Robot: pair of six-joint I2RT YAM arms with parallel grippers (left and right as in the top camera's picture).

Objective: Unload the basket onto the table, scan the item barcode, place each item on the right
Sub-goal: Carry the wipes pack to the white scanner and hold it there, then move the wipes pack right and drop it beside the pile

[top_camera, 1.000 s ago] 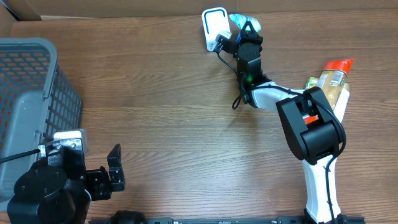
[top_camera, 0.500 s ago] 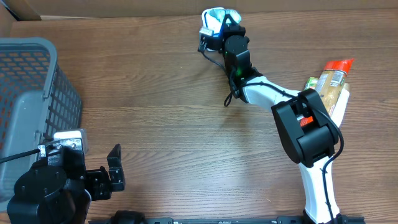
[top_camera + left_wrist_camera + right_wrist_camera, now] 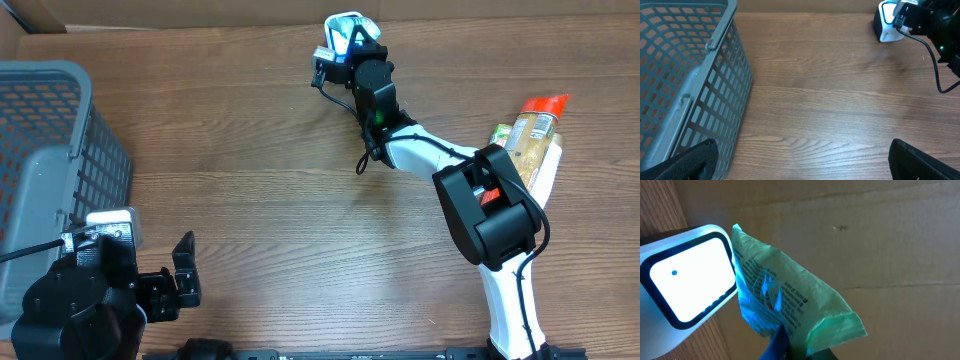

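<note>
The right gripper point(image 3: 350, 47), clamped on a green packet point(image 3: 790, 307), held it just beside the lit scanner point(image 3: 690, 277), apparently presenting its barcode; the left gripper point(image 3: 187, 268) sat apart, jaws wide.

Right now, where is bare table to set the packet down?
Free: the wide wood between basket, left gripper and right arm. Crowded: the far edge at the scanner, where the right gripper holds the packet, and the right side by the bottles.

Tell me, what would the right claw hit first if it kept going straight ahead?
Probably the cardboard wall: the right gripper, shut on a green packet, points at it, so the packet would touch first. The scanner sits just beside that line; depth is unclear.
</note>
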